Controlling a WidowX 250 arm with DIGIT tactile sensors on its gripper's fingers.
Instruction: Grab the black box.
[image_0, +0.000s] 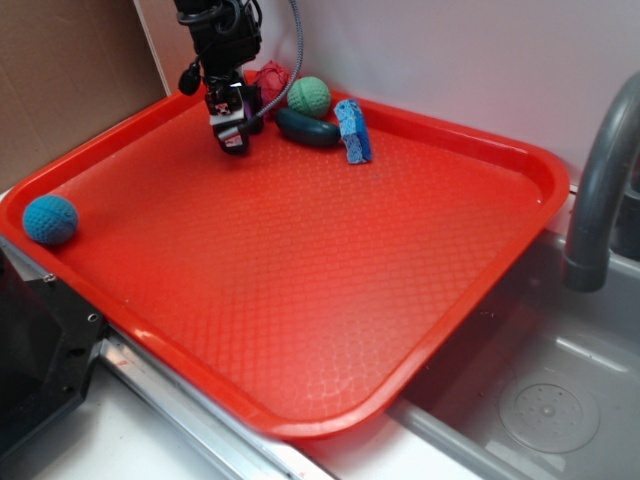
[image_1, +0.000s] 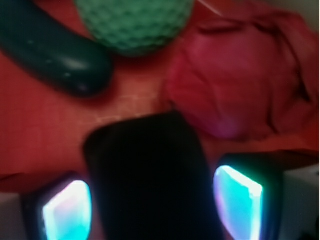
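the gripper (image_1: 150, 200) is seen in the wrist view with its two lit fingertips (image_1: 67, 210) set apart on either side of the black box (image_1: 150, 175), which fills the gap between them. narrow dark slits are left on both sides of the box, so the jaws are judged to be partly open around it and not yet pressed against it, though blur makes actual contact hard to rule out. in the exterior view the gripper (image_0: 232, 135) is lowered to the far left part of the red tray (image_0: 300, 300), and the box itself cannot be made out there, as it is hidden by the gripper body.

the approach and the straddling of the box are judged to be done. what is left is the closing of the jaws on the box and, presumably, a lift clear of the tray; neither is shown.

just beyond the box, a crumpled red cloth (image_1: 245, 80) is seen close to one fingertip, and it may be caught if the jaws close carelessly. a green crocheted ball (image_1: 135, 22) and a dark elongated oval object (image_1: 55, 52) lie a little farther off.

all the things are held by the tray: the cloth (image_0: 270, 78), the green ball (image_0: 309, 96), the oval object (image_0: 307, 128) and a blue sponge (image_0: 352, 130) are gathered near the far edge, and a blue crocheted ball (image_0: 50, 220) sits well apart by the left rim. beside the tray a grey sink (image_0: 545, 390) with a faucet (image_0: 600, 180) is seen.
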